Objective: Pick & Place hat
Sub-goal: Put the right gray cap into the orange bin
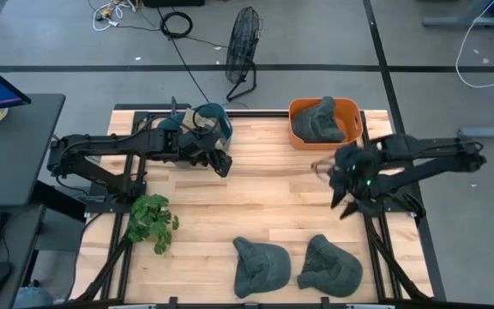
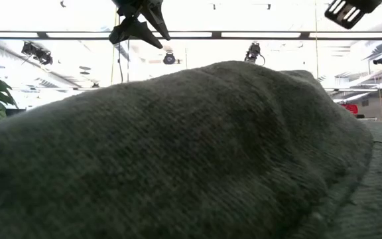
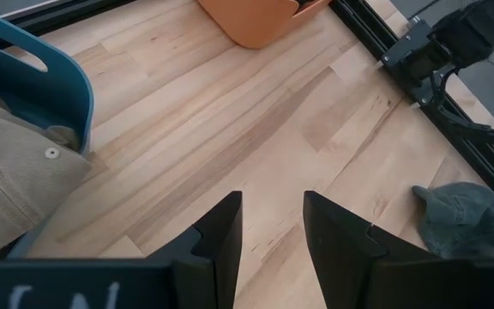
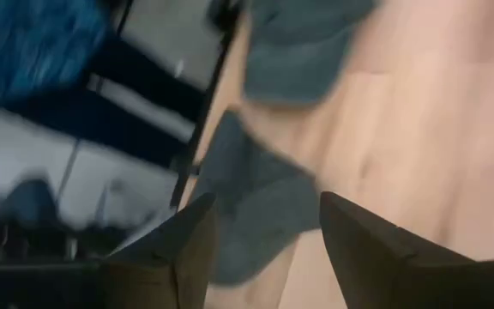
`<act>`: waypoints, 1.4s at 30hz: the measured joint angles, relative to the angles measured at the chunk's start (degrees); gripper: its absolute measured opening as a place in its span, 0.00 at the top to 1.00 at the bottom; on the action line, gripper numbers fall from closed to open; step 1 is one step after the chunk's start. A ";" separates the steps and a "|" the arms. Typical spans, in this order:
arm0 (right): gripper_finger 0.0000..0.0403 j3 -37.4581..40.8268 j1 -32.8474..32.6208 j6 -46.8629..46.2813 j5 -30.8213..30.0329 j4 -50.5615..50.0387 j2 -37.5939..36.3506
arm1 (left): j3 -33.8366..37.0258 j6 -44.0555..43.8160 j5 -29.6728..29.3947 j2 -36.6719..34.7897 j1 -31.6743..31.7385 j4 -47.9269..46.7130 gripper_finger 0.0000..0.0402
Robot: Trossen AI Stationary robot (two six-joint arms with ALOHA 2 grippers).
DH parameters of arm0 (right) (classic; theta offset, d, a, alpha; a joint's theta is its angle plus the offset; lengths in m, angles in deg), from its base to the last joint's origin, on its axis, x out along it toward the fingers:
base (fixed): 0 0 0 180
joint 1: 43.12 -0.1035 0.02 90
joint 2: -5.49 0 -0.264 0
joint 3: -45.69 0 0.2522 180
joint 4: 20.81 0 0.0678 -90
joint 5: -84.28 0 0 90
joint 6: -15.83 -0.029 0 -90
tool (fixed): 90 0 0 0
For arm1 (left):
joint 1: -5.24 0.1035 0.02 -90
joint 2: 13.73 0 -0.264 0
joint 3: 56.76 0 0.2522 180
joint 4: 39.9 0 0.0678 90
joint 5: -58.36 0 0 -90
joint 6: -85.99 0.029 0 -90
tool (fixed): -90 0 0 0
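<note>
Two grey hats (image 1: 260,267) (image 1: 329,267) lie flat on the table by its near edge; one of them fills the low view (image 2: 178,153). A third grey hat (image 1: 322,120) sits in the orange basket (image 1: 300,136) at the far edge. My left gripper (image 1: 223,165) (image 3: 273,223) hovers open and empty above bare wood beside the blue basket (image 1: 213,116). My right gripper (image 1: 343,193) (image 4: 264,240) is open and empty over the table's right side, with the near hats (image 4: 260,202) beyond its fingers.
The blue basket (image 3: 50,77) holds a beige cap (image 3: 24,180). A green plant (image 1: 151,221) lies at the table's left edge. Black frame rails (image 1: 376,240) run along both sides. Bare wood lies in the table's middle between the arms.
</note>
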 joint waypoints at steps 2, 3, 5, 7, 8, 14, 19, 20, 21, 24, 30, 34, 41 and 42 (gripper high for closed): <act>0.48 0.00 -3.83 1.64 0.05 -0.08 1.83 | 0.00 0.00 0.00 0.00 0.00 0.00 0.67; 0.48 0.00 -5.69 2.31 0.04 -0.08 2.82 | -0.01 0.00 0.00 0.00 0.00 0.00 0.67; 0.48 0.00 -9.50 3.88 -0.01 -0.06 5.46 | 0.00 0.00 0.00 0.00 0.00 0.00 0.67; 0.48 0.00 -13.35 6.52 0.03 -0.06 8.37 | 0.00 0.00 0.00 0.00 0.00 0.00 0.67; 0.48 0.00 -15.27 8.03 0.01 -0.06 9.84 | 0.00 0.00 0.00 0.00 0.00 0.00 0.67; 0.49 0.00 -23.41 14.29 0.00 3.62 17.96 | -0.01 0.00 0.00 0.00 0.02 -0.02 0.67; 0.52 0.00 -25.03 15.57 -0.52 7.08 21.63 | 0.00 0.00 0.00 0.00 0.02 -0.02 0.67; 0.52 0.00 -25.57 15.30 -0.65 7.95 22.54 | 0.00 0.02 0.00 0.00 0.02 -0.02 0.67; 0.52 0.00 -26.23 15.29 -0.66 8.76 23.50 | 0.00 0.19 0.00 0.00 0.02 -0.04 0.67; 0.53 0.00 -28.52 15.27 -0.74 10.44 27.06 | 0.00 0.42 0.02 0.00 0.02 -0.06 0.67; 0.53 0.00 -33.08 15.29 -5.06 12.27 34.08 | 0.00 0.48 0.00 0.00 0.02 -0.09 0.67; 0.53 0.00 -34.83 14.50 -8.39 14.85 38.16 | 0.00 0.51 0.02 0.00 0.02 -0.09 0.67; 0.53 0.00 -38.18 10.67 -8.23 22.54 44.50 | 0.00 0.87 0.00 0.00 0.02 -0.07 0.67; 0.53 0.00 -38.54 10.48 -8.55 22.98 45.32 | 0.00 1.67 0.00 0.00 0.02 -0.07 0.67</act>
